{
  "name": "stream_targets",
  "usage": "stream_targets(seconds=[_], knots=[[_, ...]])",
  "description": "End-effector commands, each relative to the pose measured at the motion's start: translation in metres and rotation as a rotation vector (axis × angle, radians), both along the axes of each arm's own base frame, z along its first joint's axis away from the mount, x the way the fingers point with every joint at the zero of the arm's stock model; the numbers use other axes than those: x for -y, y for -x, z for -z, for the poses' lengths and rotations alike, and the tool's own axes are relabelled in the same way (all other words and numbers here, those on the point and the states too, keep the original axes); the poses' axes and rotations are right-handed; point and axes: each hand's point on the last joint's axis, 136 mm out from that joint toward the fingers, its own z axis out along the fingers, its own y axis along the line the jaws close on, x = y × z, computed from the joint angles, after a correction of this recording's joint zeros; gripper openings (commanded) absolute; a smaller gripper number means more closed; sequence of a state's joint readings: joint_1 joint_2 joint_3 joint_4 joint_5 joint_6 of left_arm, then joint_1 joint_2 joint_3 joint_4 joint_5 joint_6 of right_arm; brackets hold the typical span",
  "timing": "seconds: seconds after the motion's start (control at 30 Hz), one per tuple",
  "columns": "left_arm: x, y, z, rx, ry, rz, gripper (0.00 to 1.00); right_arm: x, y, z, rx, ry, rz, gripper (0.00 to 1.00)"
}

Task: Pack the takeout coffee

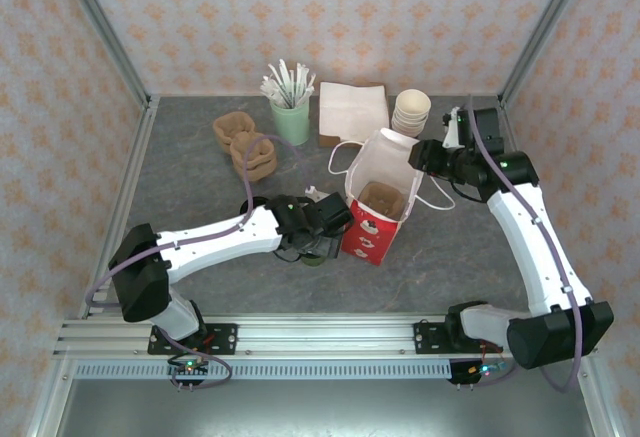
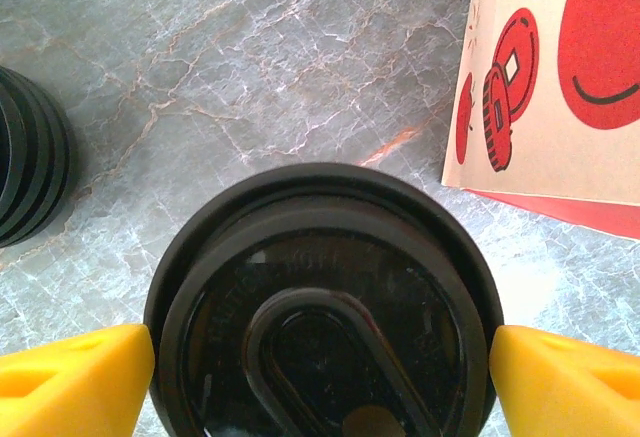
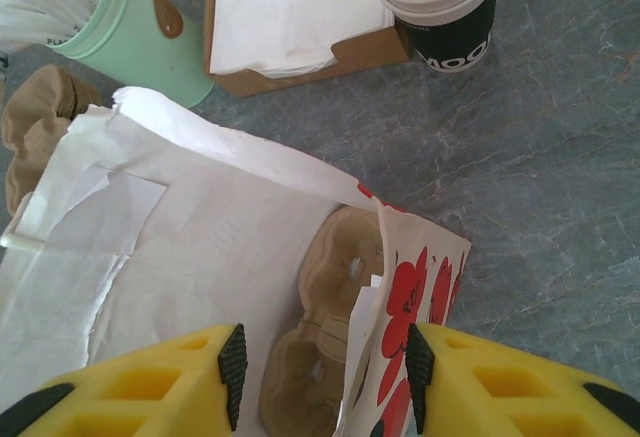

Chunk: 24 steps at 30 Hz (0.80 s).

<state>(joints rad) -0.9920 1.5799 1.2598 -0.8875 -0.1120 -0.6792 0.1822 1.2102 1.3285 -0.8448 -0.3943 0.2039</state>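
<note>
1. Left gripper point(image 2: 322, 357) is wide, with the coffee point(image 2: 320, 287) between its fingers point(image 2: 80, 377); whether it grips, I cannot tell.
2. Right gripper point(image 3: 325, 367) is half open astride the bag point(image 3: 200, 237) wall, unpinched.
3. A loose hold could spill the coffee.

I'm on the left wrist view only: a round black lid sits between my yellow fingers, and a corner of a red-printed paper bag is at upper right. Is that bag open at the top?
Observer: Yes. From the top camera the red and white paper bag stands upright with its mouth spread open.
Operator: Is anything inside it already, before I bring over the cup under this round black plastic lid?
Observer: Yes. The right wrist view looks down into the bag, and a brown moulded-pulp cup carrier lies at the bottom.
</note>
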Motion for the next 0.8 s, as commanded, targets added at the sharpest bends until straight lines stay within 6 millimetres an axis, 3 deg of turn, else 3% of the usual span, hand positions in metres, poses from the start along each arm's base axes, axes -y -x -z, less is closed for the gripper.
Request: stream_targets(seconds=[0.0, 0.4, 0.77], knots=[[-0.001, -0.007, 0.001, 0.011, -0.020, 0.004, 0.88, 0.000, -0.001, 0.000, 0.010, 0.003, -0.015, 0.48], [-0.010, 0.004, 0.006, -0.030, -0.032, -0.002, 0.83, 0.000, -0.002, 0.003, 0.002, 0.006, -0.017, 0.48], [-0.008, 0.008, -0.004, -0.033, -0.010, 0.016, 0.93, -0.001, -0.001, 0.003, -0.004, 0.003, -0.020, 0.48]])
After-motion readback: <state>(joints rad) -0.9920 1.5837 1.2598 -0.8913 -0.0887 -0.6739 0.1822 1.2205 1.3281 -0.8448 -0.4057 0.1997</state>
